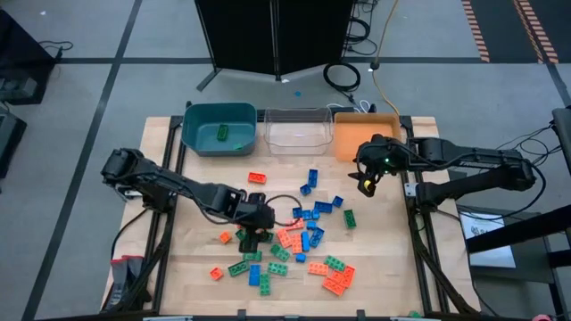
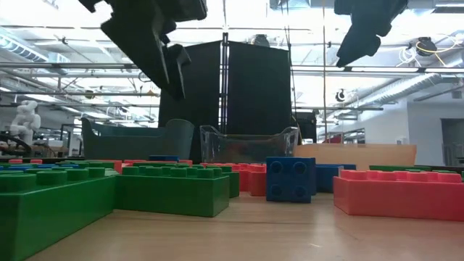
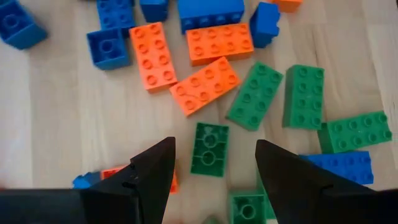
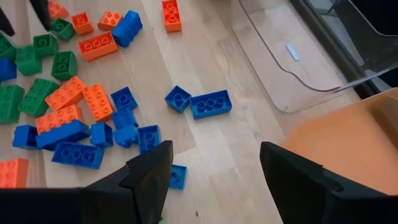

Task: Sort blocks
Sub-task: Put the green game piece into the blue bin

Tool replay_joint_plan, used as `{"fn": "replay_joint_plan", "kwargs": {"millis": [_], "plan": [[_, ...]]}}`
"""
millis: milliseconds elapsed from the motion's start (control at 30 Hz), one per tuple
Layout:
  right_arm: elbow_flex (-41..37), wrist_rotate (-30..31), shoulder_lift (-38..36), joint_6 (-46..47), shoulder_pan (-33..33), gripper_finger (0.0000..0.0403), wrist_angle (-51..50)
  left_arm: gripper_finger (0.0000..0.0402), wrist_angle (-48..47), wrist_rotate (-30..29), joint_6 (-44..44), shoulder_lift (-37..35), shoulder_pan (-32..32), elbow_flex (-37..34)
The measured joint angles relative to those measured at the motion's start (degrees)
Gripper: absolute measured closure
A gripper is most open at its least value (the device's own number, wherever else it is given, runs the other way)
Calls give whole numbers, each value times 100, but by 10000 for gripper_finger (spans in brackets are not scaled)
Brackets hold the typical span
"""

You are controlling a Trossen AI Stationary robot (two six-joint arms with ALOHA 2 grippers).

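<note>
My left gripper hangs spread over a small green block; I'd descend straight, straddling it at twelve o'clock.

Both arms are dark, near-black, built of rounded jointed segments. The left gripper carries two broad, wedge-shaped black fingers. The right gripper has matching fingers, a small green light glowing on its wrist housing and a yellow marking by its fingertips.

Left gripper and right gripper both hang open, empty.
</note>
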Motion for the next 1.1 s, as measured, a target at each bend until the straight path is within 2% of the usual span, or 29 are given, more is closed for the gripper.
{"fn": "replay_joint_plan", "kwargs": {"millis": [333, 867, 967, 1100], "plan": [[0, -22, 140, -254, 1, 163, -55, 174, 304, 55, -139, 710, -86, 0], [0, -21, 139, -259, 0, 163, -131, 176, 505, 531, -147, 1656, -68, 24], [0, -20, 139, -259, 0, 163, -140, 193, 502, 529, -148, 1665, -68, 26], [0, -20, 136, -261, 1, 163, -148, 240, 464, 551, -204, 1671, -65, 24]]}}
